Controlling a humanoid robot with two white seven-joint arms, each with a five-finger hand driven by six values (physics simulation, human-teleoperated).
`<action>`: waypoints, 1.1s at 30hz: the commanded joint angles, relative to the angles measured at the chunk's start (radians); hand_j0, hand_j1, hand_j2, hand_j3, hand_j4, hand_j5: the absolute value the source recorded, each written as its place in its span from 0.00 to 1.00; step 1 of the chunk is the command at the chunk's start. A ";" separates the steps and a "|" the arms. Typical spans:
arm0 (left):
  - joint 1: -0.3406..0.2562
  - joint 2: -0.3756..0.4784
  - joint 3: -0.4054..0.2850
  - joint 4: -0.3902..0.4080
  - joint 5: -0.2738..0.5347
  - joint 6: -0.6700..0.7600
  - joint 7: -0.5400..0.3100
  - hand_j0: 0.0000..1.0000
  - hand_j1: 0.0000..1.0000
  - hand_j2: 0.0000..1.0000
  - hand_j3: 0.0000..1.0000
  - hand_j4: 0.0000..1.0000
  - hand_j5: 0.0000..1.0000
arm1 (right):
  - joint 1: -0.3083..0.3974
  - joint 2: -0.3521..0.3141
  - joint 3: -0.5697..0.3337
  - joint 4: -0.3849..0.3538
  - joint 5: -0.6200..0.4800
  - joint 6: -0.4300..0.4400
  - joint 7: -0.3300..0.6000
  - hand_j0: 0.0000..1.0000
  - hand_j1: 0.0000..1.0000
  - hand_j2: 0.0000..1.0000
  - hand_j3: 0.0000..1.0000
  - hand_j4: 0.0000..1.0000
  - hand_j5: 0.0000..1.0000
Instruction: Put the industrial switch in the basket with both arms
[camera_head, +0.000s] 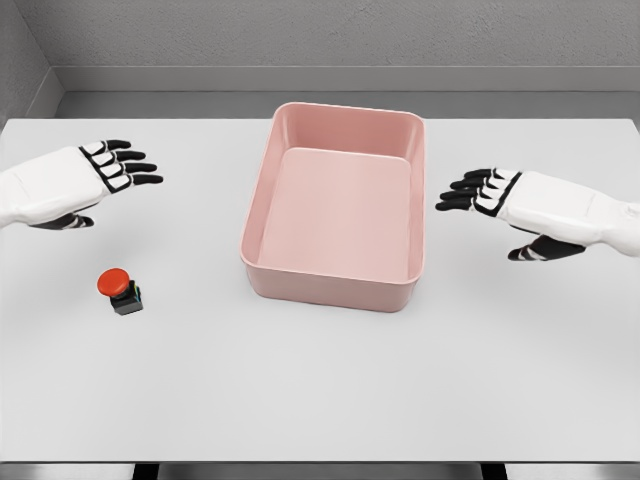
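Observation:
The industrial switch (119, 289), a small black box with a red mushroom button on top, sits on the white table at the left front. My left hand (118, 167) hovers above and behind it, fingers spread and holding nothing. A pink rectangular basket (262, 190) stands in the middle of the table with nothing inside. My right hand (480, 191) floats just right of the basket, fingers extended toward it, also holding nothing.
The white table (320, 390) stretches wide in front of the basket. Its back edge is separated from a grey wall by a strip of grey floor, and its front edge runs along the bottom of the view.

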 joint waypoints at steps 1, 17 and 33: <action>0.000 0.003 0.000 -0.002 -0.025 -0.001 0.004 1.00 1.00 1.00 1.00 1.00 1.00 | 0.000 -0.006 0.001 0.003 -0.006 0.001 -0.001 1.00 1.00 1.00 1.00 1.00 1.00; -0.026 0.012 -0.058 -0.017 -0.225 -0.001 -0.007 1.00 1.00 1.00 1.00 1.00 1.00 | 0.034 -0.081 -0.079 0.133 0.113 0.001 0.032 1.00 1.00 1.00 1.00 1.00 1.00; -0.026 0.103 -0.138 -0.095 -0.281 -0.001 0.006 1.00 1.00 1.00 1.00 1.00 1.00 | 0.012 0.036 -0.077 0.311 0.256 0.001 0.078 1.00 1.00 1.00 1.00 1.00 1.00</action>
